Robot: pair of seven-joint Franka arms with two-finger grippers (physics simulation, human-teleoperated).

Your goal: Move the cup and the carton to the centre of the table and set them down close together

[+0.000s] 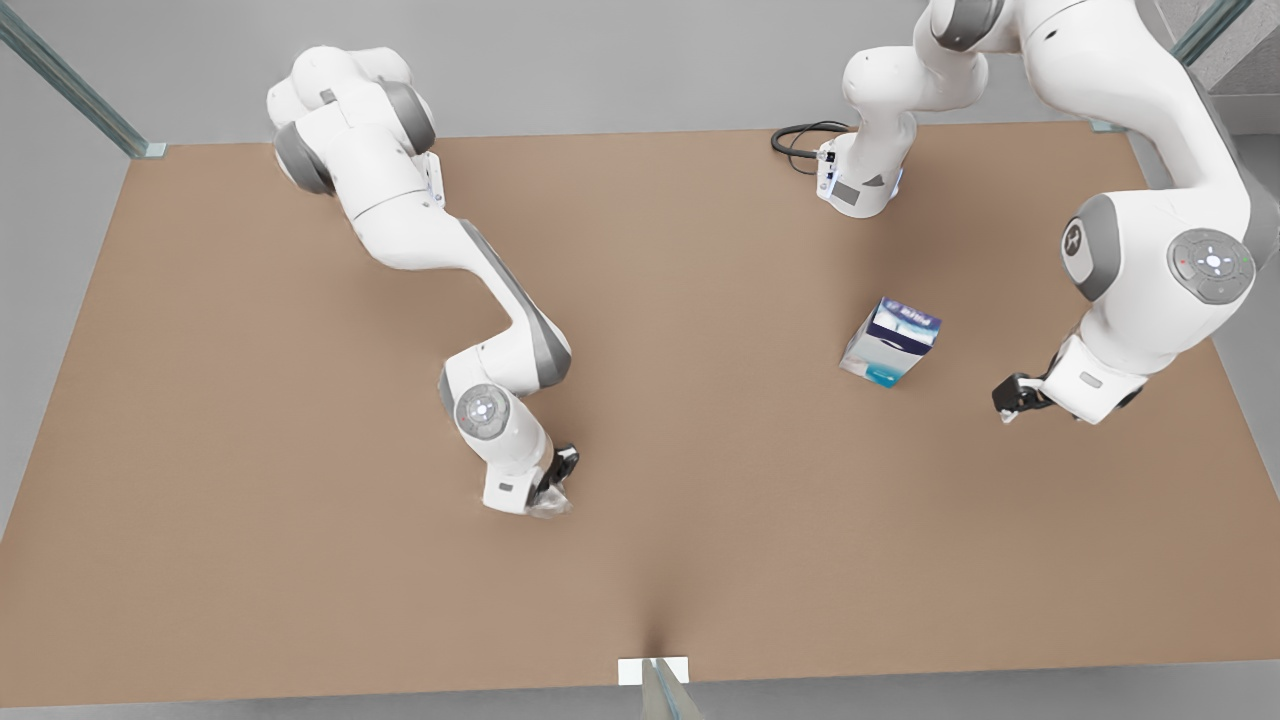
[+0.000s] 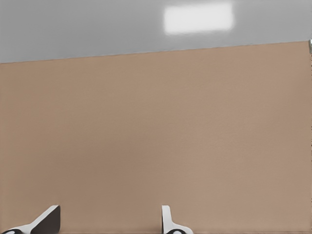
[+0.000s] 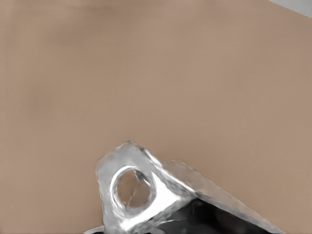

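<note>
Right gripper (image 1: 556, 487), low at the table (image 1: 250, 400) on the front view's left, apparently clamped on the cup (image 3: 134, 192). Carton (image 1: 890, 341) upright right of centre. Left gripper (image 1: 1008, 398) beyond it, raised, fingers (image 2: 46, 220) spread, holding nothing.

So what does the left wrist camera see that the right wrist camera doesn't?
Left wrist view, not the right: the left gripper, open, its dark-and-white fingertips spread apart, and a grey wall past the far edge. Right wrist view, not the left: the small clear, silvery faceted cup, close up, its hollow toward the camera; the front view puts the right gripper at it. Both share the plain matte light brown table.
</note>
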